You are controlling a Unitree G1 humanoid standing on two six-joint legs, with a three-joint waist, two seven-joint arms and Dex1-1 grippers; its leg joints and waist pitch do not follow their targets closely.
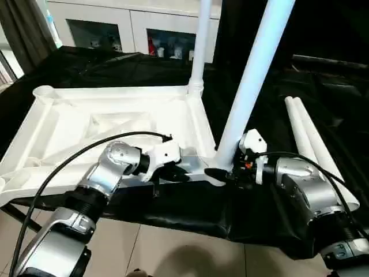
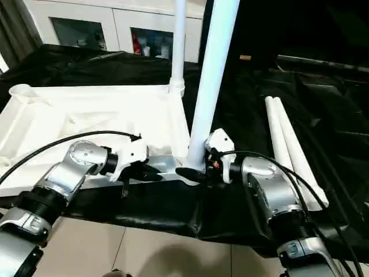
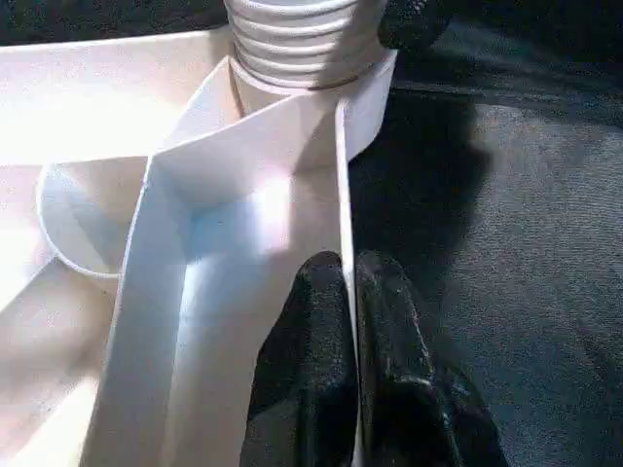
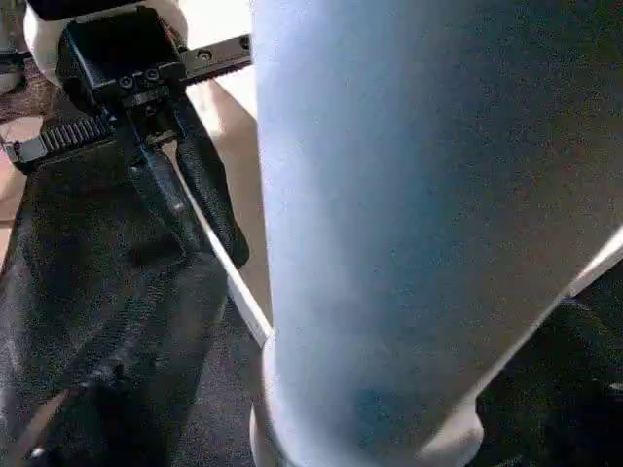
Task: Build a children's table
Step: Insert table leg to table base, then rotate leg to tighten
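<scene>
Item: left gripper (image 1: 176,172), clamped shut on the near rim of the tabletop (image 1: 69,124), which we judge steadies the upturned panel while legs go in. Item: right gripper (image 1: 222,173), jaws spread about the foot of the near leg (image 1: 253,81) without pinching it, at 3 o'clock from the left gripper; that leg leans in its corner socket, so we read it as not fully seated. Item: far leg (image 1: 200,40), upright at the 12 o'clock corner. Item: two spare legs (image 1: 311,144) on the black cloth (image 1: 173,213), further out at 3 o'clock. Our left wrist view adds the ribbed leg base (image 3: 297,39) in its socket; the right wrist view shows the left fingers (image 4: 209,190) astride the rim.
</scene>
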